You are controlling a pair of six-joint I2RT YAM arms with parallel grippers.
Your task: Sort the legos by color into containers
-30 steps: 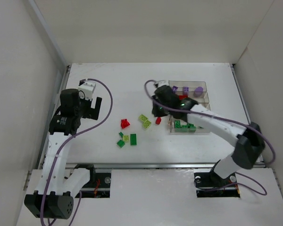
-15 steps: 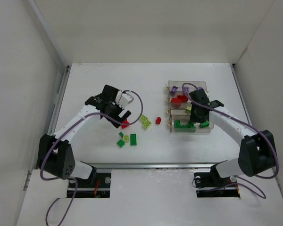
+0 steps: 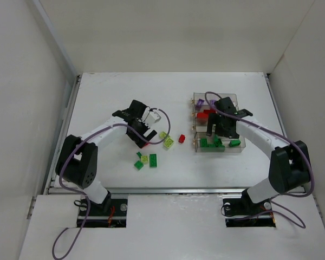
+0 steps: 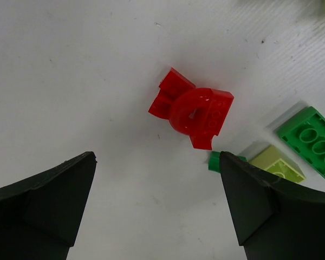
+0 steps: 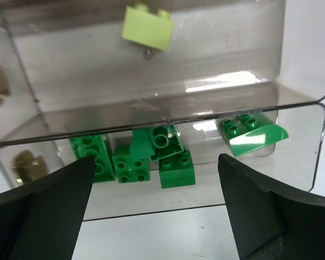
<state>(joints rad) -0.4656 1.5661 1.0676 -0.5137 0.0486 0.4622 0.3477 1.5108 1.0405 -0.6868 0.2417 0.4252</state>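
The containers stand right of centre as one clear block of bins. My right gripper hangs open over them, holding nothing. In the right wrist view its jaws stand wide above the bin of dark green legos; a yellow-green lego lies in the bin behind. My left gripper is open just above a red lego, which lies ahead of the fingertips, not between them. Loose legos lie nearby: red, yellow-green, dark green.
In the left wrist view a dark green brick, a yellow-green brick and a small green piece lie right of the red one. Purple bricks and red ones sit in the far bins. White walls ring the table.
The right gripper's jaws have gone from shut to wide open above the bins. The left arm has swung in from the far left and settled over the red lego.
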